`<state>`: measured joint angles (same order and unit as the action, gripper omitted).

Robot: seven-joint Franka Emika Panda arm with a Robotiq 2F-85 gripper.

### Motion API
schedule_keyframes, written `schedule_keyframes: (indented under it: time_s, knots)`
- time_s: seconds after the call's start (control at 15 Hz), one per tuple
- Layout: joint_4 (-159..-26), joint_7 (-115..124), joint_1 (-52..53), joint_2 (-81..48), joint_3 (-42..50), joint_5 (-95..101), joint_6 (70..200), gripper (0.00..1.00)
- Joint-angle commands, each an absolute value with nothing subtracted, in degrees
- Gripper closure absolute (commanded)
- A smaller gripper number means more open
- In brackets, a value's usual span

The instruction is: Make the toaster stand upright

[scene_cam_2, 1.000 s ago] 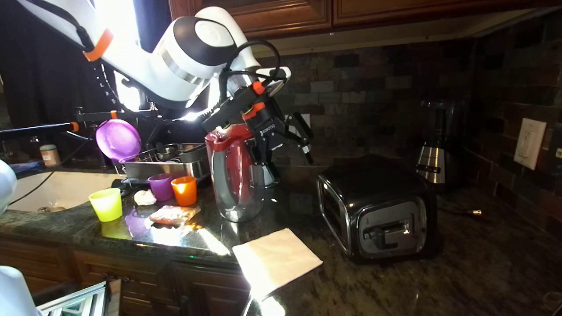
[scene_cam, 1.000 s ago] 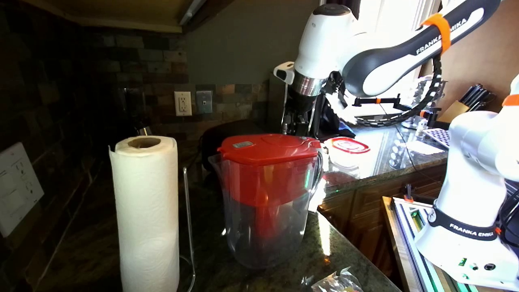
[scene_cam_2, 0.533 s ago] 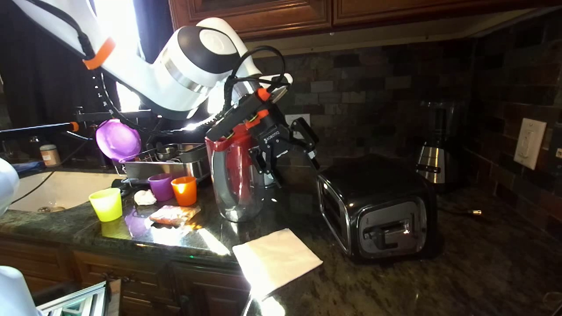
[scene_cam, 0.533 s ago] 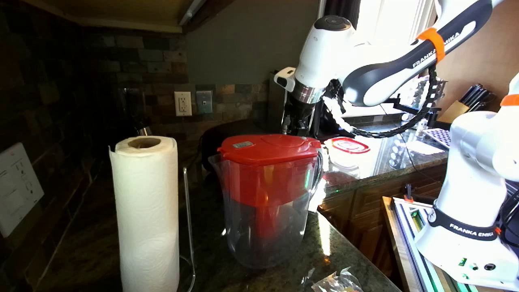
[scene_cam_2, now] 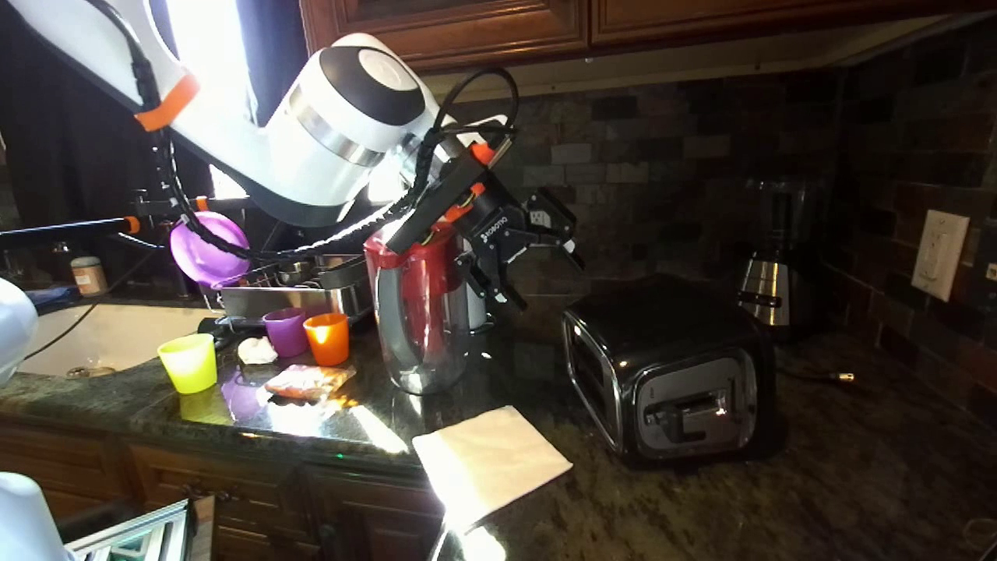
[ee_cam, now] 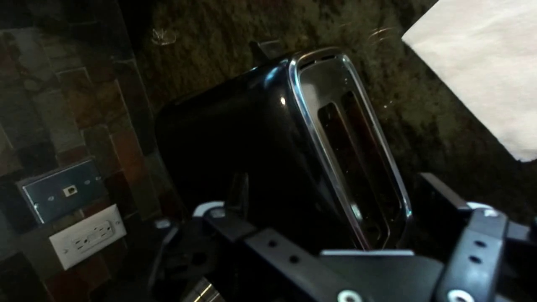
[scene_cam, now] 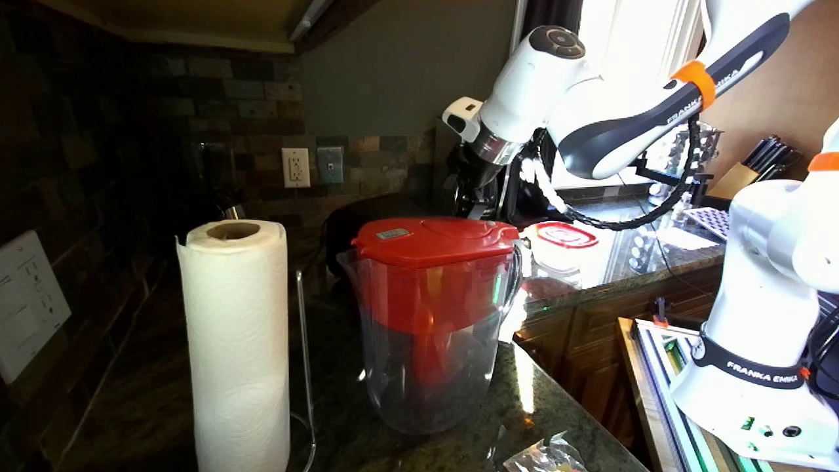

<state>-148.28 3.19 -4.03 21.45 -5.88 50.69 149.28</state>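
Black and glossy, the toaster point(scene_cam_2: 662, 366) is laid on its side on the stone counter point(scene_cam_2: 857, 475), its slots turned toward nine o'clock in an exterior view. The gripper point(scene_cam_2: 547, 279) is held slanted, higher and apart, at ten o'clock from it; in the wrist view its fingers point(ee_cam: 445, 192) are spread, with nothing grasped. The slant is presumably chosen so that the slotted end, framed between them there, can be straddled. That end would then need to be swung from nine to twelve o'clock. Toward four, room for the pivot seems to be given by the counter. Less is left toward nine by the pitcher point(scene_cam_2: 424, 335), seen just beside the gripper, and past one by a silver-based appliance point(scene_cam_2: 763, 292). At eight, a pale sheet point(scene_cam_2: 492, 465) is laid near the counter's edge.
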Motion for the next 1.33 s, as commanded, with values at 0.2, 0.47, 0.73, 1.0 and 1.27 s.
schedule_keyframes:
  time_s: [0.2, 0.47, 0.73, 1.0, 1.27]
  knots:
    - [-152.18, 13.53, -9.71, 22.05, -6.35, 68.02, 160.81, 0.00]
    - [-152.75, 22.97, -12.49, 21.92, -7.33, 80.55, 163.50, 0.00]
    - [-152.57, 31.89, -12.69, 19.67, -7.64, 89.62, 162.26, 0.00]
    - [-151.64, 39.77, -12.12, 17.19, -7.36, 98.47, 162.24, 0.00]
    - [-150.72, 50.94, -10.55, 15.00, -7.80, 110.77, 160.26, 0.00]
